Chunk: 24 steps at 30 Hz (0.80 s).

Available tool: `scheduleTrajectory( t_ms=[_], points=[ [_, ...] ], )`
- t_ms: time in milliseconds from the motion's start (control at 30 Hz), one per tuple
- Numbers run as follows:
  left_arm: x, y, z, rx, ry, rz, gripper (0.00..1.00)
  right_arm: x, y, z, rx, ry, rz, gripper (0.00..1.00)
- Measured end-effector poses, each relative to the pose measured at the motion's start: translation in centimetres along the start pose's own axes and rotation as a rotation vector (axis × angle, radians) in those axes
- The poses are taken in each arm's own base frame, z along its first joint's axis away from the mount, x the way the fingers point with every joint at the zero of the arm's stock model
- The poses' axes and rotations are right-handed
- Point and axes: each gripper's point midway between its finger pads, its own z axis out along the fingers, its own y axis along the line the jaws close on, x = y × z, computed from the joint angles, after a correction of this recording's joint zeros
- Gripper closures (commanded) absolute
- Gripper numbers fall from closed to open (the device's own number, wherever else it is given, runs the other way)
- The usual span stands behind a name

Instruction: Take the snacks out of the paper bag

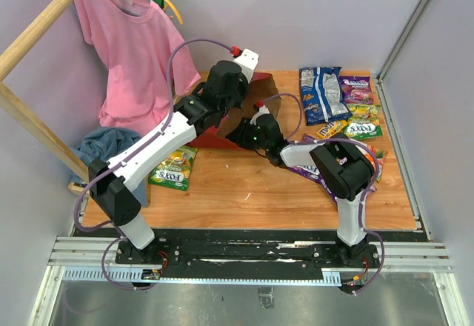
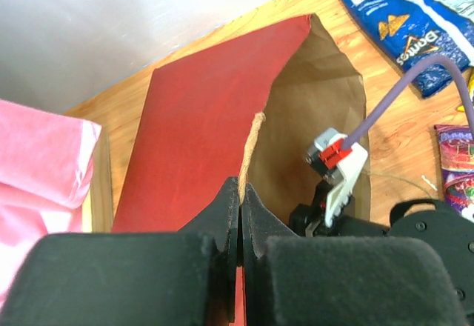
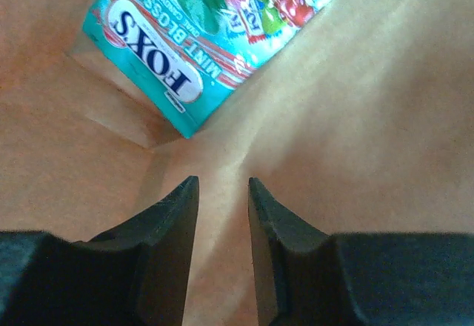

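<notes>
At the far left one pink shirt (image 1: 122, 52) hung on a hanger, its top cut off by the frame. Below it one blue cloth heap (image 1: 104, 144) was half hidden behind the left arm. One green packet (image 1: 172, 168) lay flat on the wooden table (image 1: 237, 193) just beside that arm; its white oval label read "FOX'S".

The left gripper (image 2: 241, 191) had its jaws pressed together on the paper bag (image 2: 207, 133) at its mouth edge, with the brown paper edge rising from between the fingertips. The bag lay on its side at the middle of the table, red outside and brown inside, largely covered by both wrists in the top view.

The right gripper (image 3: 222, 193) was inside the bag, its jaws a little apart with only brown paper between them. One teal packet (image 3: 215, 37) lay just beyond the tips at the bag's bottom fold, its upper part cut off; it read "FOX'S MINT BLOSSOM".

At the right, outside the bag, at least six packets lay close together. They included one blue-white bag (image 1: 322, 92), whose name was hard to read, one purple packet (image 1: 357, 89), one yellow pack (image 1: 331, 128) and two green-yellow packets (image 1: 363, 118). Another purple one (image 1: 305, 169) was mostly hidden under the right arm.
</notes>
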Motion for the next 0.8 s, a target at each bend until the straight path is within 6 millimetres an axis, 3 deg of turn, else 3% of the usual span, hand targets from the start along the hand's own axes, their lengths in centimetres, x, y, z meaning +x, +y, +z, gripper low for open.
scheduleTrajectory(
  t_ms=[100, 200, 367, 467, 533, 700, 767, 800],
  points=[
    [-0.5, -0.6, 0.6, 0.021, -0.017, 0.009, 0.99, 0.8, -0.8, -0.7, 0.015, -0.006, 0.015, 0.7],
    [-1.4, -2.4, 1.4, 0.081, -0.065, 0.052, 1.0, 0.8, -1.4, -0.9, 0.028, -0.041, 0.05, 0.63],
    [-1.8, -8.2, 2.5, 0.193, -0.151, 0.21, 0.99, 0.1, -2.2, -0.2, 0.034, -0.154, 0.083, 0.5],
    [0.0, -11.9, 3.3, 0.279, -0.143, 0.288, 0.99, 0.7, -2.6, 0.8, 0.034, -0.219, 0.085, 0.41],
    [2.0, -13.0, 3.5, 0.327, -0.121, 0.324, 0.99, 1.4, -2.3, 1.3, 0.032, -0.256, 0.073, 0.37],
    [5.7, -13.4, 2.3, 0.414, -0.115, 0.405, 1.0, 1.6, -0.1, 2.4, 0.014, -0.359, 0.029, 0.22],
    [6.1, -13.2, 1.2, 0.443, -0.144, 0.449, 1.0, 0.8, 1.0, 3.0, 0.001, -0.412, 0.011, 0.04],
    [5.8, -13.1, 0.7, 0.452, -0.161, 0.466, 1.0, 0.1, 1.5, 3.2, -0.003, -0.445, 0.005, 0.0]
  ],
)
